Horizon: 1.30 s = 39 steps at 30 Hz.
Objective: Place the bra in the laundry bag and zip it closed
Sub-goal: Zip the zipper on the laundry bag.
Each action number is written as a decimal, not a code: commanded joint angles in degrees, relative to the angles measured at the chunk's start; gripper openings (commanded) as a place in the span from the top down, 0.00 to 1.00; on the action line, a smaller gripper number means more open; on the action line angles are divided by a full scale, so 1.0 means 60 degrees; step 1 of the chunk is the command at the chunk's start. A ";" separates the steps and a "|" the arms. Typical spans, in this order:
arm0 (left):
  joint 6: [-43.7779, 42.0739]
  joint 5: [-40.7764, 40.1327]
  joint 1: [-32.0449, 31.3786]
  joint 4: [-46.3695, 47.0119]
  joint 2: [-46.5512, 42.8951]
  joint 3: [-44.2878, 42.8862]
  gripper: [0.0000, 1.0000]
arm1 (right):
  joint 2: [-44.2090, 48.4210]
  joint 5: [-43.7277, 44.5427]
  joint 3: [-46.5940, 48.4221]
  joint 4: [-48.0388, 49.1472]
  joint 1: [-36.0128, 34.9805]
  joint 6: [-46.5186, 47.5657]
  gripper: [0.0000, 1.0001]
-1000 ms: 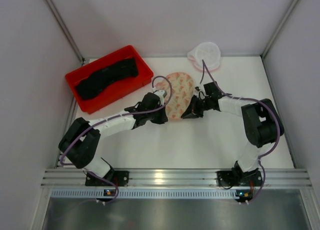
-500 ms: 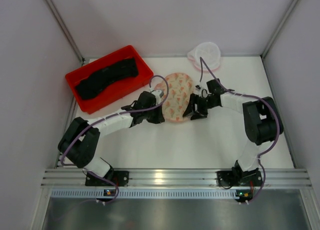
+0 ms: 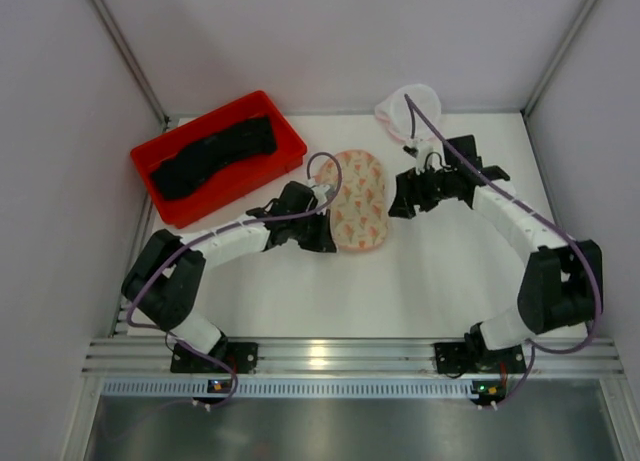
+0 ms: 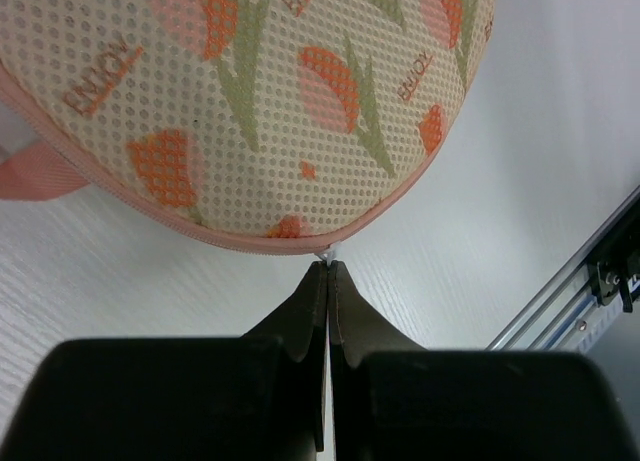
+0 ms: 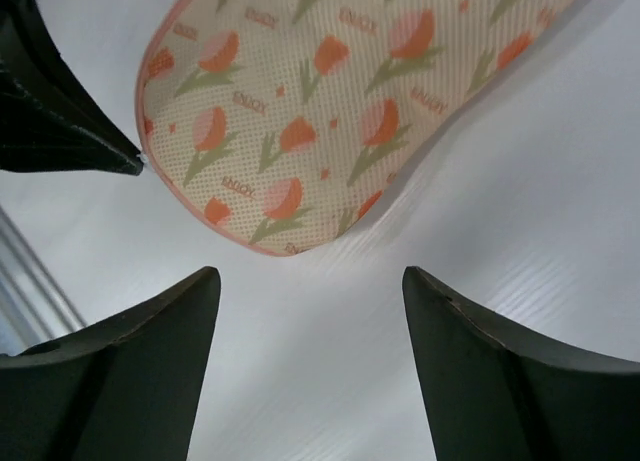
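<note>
**A:** What was found at the left, and how was it judged to handle?

**B:** The soft black fabric bra was seen lying lengthwise in the red plastic tray, untouched by either arm. It was judged light, limp and easily bunched. A pinch on a thick fold near its middle was thought best, since loose ends could be expected to trail and catch on the tray wall.

**A:** And the left gripper?

**B:** The left gripper was seen clenched, with a small pale tab nipped between its tips. That tab sat at the pink trim of the peach oval patterned laundry bag, which lay flat on the white table. Whether the tab was a zip pull could not be told.

**A:** Further right?

**B:** The right gripper was seen spread wide and grasping nothing, just beside that peach bag and apart from it.

**A:** Where was the bag?

**B:** The peach oval patterned mesh laundry bag was seen in the middle of the table, at the left gripper's tips and to the right of the tray. It was judged flimsy and likely to slide or crumple when pushed. It would probably have to be pinned at its pink edging while the small zip was worked. Whether it lay open or zipped could not be made out.
</note>
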<state>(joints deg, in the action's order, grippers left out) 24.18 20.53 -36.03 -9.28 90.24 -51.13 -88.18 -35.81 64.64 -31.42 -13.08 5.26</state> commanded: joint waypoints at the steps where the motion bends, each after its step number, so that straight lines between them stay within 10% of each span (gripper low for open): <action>1: 0.0071 0.0518 0.0058 -0.0153 0.0151 -0.0486 1.00 | 0.1481 0.0986 0.0053 0.0020 -0.0353 0.3440 0.26; 15: 0.0334 0.2172 0.0248 -0.0153 0.0766 -0.1116 1.00 | 0.3228 0.4034 -0.4106 0.5145 -0.5828 0.6741 0.29; 39: 0.0334 0.2363 0.0439 -0.0372 0.0942 -0.1233 1.00 | 0.1353 0.4050 -0.4475 0.6995 -0.6038 0.7546 0.38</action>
<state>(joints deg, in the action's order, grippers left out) 25.89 33.28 -33.95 -11.49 96.31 -56.47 -79.64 -9.10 37.17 7.29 -49.69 48.84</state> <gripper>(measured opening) 0.012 0.625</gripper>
